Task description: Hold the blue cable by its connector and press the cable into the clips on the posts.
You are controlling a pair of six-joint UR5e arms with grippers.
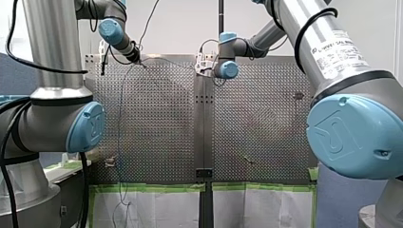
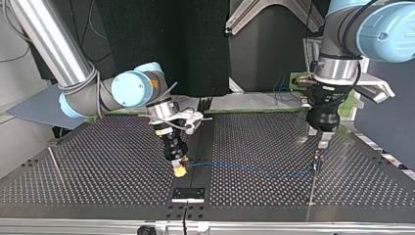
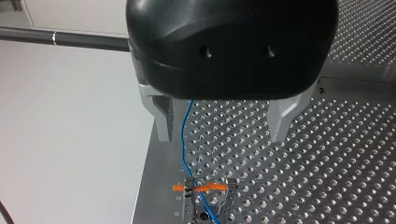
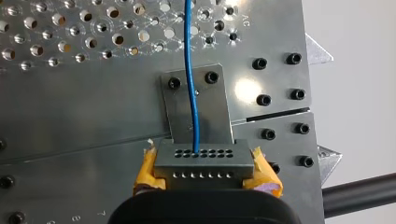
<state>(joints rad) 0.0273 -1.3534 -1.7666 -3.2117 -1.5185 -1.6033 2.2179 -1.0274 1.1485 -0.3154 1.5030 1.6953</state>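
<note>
Two grippers work at the far side of the perforated metal table [image 2: 98, 166], as the front view shows it. My right gripper [image 2: 179, 168], near the middle of the top view, is clenched on a grey metal connector block [image 4: 204, 163] with rows of small holes. Its yellow pads [image 4: 264, 171] press on the block's two sides. The thin blue cable [image 4: 191, 93] leaves one of the block's holes and runs ahead of the gripper over a small bolted metal plate [image 4: 219, 112]. In the top view the cable stretches low over the table from the connector toward the right, to a short post [image 2: 317, 161] under my left gripper [image 2: 323, 143]. That black gripper hangs above the post with its metal fingers [image 3: 163, 123] spread apart, grasping nothing. In the left wrist view the cable passes between the fingers, close beside one of them. It goes down to the post's orange clip [image 3: 201, 188] and crosses it; whether it is seated in the clip I cannot tell.
</note>
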